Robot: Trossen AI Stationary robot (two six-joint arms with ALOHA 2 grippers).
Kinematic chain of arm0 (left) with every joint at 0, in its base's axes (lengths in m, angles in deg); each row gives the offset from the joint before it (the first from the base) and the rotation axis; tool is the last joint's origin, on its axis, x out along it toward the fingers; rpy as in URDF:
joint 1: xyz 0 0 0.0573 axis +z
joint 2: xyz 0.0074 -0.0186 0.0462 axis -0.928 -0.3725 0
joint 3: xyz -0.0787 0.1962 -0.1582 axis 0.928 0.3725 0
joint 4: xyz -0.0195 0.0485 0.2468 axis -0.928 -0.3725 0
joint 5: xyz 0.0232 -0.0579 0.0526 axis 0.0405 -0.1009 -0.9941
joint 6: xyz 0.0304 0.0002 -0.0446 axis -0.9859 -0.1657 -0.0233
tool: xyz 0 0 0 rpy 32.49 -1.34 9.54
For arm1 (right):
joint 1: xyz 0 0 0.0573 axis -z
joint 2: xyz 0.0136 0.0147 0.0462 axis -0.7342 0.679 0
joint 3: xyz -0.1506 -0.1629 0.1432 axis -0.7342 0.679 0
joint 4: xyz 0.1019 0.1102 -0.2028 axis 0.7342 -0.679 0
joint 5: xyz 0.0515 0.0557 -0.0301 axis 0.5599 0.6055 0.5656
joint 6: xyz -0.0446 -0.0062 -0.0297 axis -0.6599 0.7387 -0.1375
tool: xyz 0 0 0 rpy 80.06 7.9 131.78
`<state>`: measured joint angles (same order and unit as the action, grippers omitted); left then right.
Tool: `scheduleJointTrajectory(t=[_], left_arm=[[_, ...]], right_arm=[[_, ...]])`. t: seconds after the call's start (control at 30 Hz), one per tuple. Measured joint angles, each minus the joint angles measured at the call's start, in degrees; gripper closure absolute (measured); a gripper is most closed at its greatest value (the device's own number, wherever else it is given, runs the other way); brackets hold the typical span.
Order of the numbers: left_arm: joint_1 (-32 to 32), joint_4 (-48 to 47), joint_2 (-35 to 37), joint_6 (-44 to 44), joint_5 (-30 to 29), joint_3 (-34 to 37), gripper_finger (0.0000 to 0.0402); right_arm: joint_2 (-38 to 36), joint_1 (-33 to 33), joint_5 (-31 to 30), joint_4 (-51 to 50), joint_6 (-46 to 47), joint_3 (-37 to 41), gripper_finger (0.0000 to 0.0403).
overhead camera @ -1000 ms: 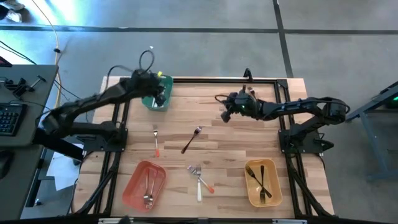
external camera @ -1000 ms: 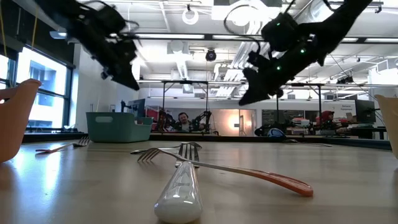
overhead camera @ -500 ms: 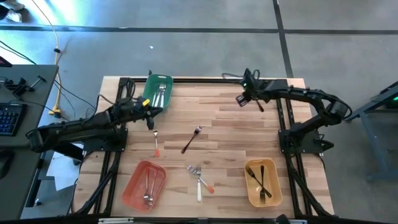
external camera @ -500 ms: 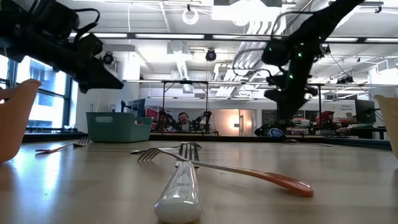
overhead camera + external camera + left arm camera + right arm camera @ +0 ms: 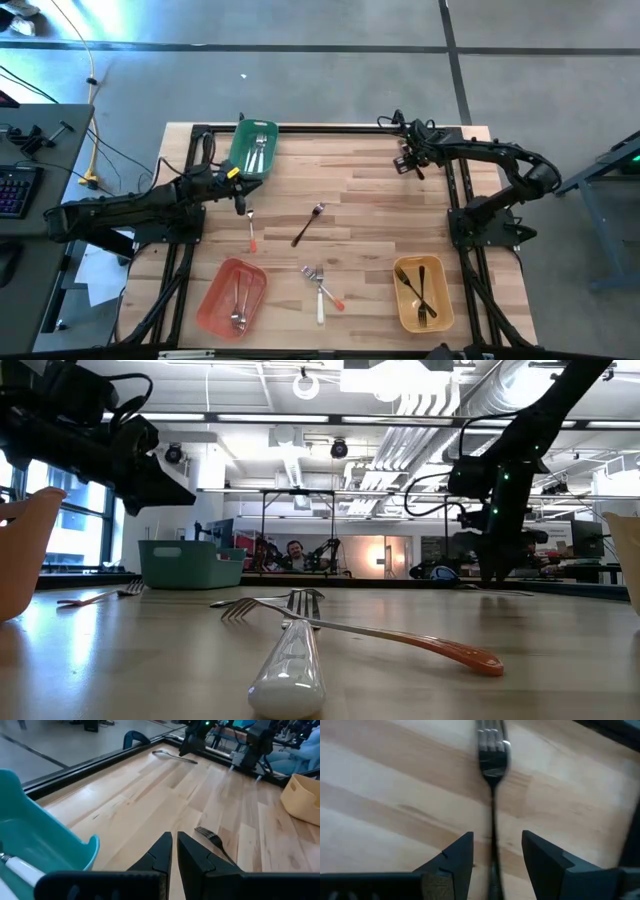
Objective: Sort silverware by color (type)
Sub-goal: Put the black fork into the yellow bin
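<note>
My right gripper (image 5: 492, 855) stands with its fingers partly open and nothing held, low over a slim black metal fork (image 5: 491, 780) that lies flat on the pale wooden table (image 5: 380, 215) between my two fingers, its tines pointing away from my wrist. On the table as seen from above, that puts me at about one o'clock, near the far edge (image 5: 408, 160).

My left gripper (image 5: 172, 851) is pinched nearly shut and empty, at about ten o'clock, hovering just past the head of a silver fork with a red-orange handle tip (image 5: 250, 228). Just beyond it at eleven o'clock sits the green rectangular plastic bin (image 5: 240, 158), holding white-handled silverware (image 5: 256, 152).

At the centre lies a dark brown-handled fork (image 5: 306, 226). Toward six o'clock a white-handled fork (image 5: 320, 303) crosses another red-tipped fork (image 5: 328, 291). At seven o'clock the red rectangular plastic bin (image 5: 218, 291) holds several pieces; at five o'clock the yellow rectangular plastic bin (image 5: 440, 288) holds crossed black utensils (image 5: 418, 291).
</note>
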<state>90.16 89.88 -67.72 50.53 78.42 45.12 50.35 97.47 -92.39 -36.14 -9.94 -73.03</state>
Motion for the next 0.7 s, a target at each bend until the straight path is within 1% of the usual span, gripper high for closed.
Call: scheduleJointTrajectory(t=[0.1,0.57,0.7], left_arm=[[-0.4,0.2,0.0,0.4,0.0,0.0,0.0385],[-2.0,0.2,0.0,1.0,0.0,0.0,0.0385],[-2.0,0.1,0.0,1.0,0.0,0.0,0.0385]], right_arm=[[0.2,0.3,-1.3,0.4,0.7,0.0,0.0250],[0.4,0.1,-1.0,0.6,1.1,0.0,0.0250],[0.4,0.1,1.8,-0.6,0.6,-2.0,0.0250]])
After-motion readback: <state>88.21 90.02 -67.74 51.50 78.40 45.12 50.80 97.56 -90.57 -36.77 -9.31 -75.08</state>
